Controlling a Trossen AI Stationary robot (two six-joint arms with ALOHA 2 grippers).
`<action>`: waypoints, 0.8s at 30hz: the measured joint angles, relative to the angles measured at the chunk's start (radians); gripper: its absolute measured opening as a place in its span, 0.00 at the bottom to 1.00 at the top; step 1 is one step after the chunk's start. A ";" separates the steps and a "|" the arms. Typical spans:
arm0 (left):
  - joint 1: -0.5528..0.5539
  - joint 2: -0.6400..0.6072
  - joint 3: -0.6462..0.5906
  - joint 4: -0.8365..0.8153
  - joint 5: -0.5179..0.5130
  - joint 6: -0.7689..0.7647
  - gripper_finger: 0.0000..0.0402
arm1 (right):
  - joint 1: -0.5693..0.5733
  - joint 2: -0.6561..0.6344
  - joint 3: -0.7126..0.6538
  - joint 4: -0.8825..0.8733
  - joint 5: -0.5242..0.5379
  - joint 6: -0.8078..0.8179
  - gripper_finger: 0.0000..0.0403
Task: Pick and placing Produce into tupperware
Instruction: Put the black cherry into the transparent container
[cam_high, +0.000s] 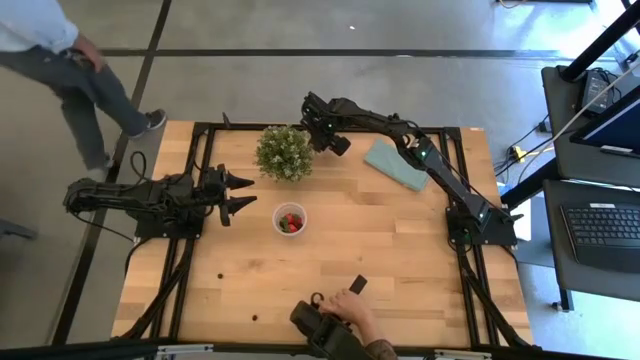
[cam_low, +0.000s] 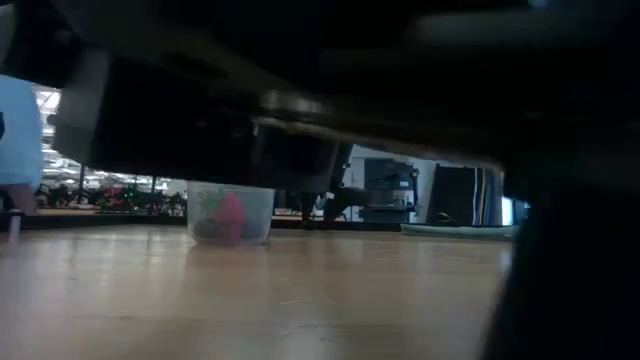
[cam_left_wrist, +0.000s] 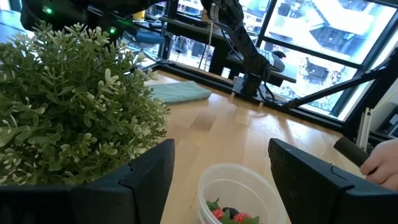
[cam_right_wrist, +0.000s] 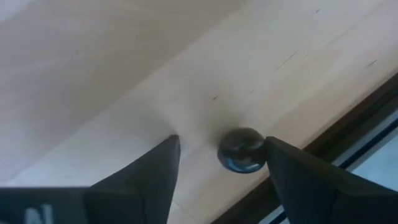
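A small dark berry (cam_right_wrist: 241, 150) lies on the wood near the table's far edge, beside the black frame rail. My right gripper (cam_right_wrist: 221, 142) (cam_high: 335, 140) points steeply down over it, open, one finger on either side; the berry sits close by one finger (cam_right_wrist: 277, 163). The clear round tupperware (cam_high: 290, 218) (cam_low: 230, 213) (cam_left_wrist: 239, 193) stands mid-table with red and dark berries (cam_high: 290, 222) in it. My left gripper (cam_high: 235, 195) (cam_left_wrist: 221, 149) waits open at the table's left, pointing level toward the tupperware. My right gripper comes at the dark berry from above. One fingertip (cam_right_wrist: 271, 149) stands right at the berry's side (cam_right_wrist: 258, 151); I cannot tell whether it touches. The other finger is clear of it. The berry rests on the table.
A bushy green potted plant (cam_high: 285, 152) (cam_left_wrist: 68, 99) stands just left of my right gripper. A teal cloth (cam_high: 395, 163) lies at the far right. A person's hand (cam_high: 350, 305) with a dark device rests at the near edge. Another person (cam_high: 70, 70) walks beyond the far-left corner.
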 joint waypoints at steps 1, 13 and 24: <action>0.000 0.000 0.000 0.000 0.000 0.000 0.62 | 0.000 0.001 0.000 -0.001 0.001 0.001 0.58; 0.000 0.000 0.000 0.000 -0.035 0.007 0.62 | 0.000 0.004 -0.003 -0.004 0.006 0.018 0.34; 0.000 0.000 0.000 0.000 -0.034 0.007 0.62 | 0.005 -0.001 0.016 -0.041 0.092 0.192 0.28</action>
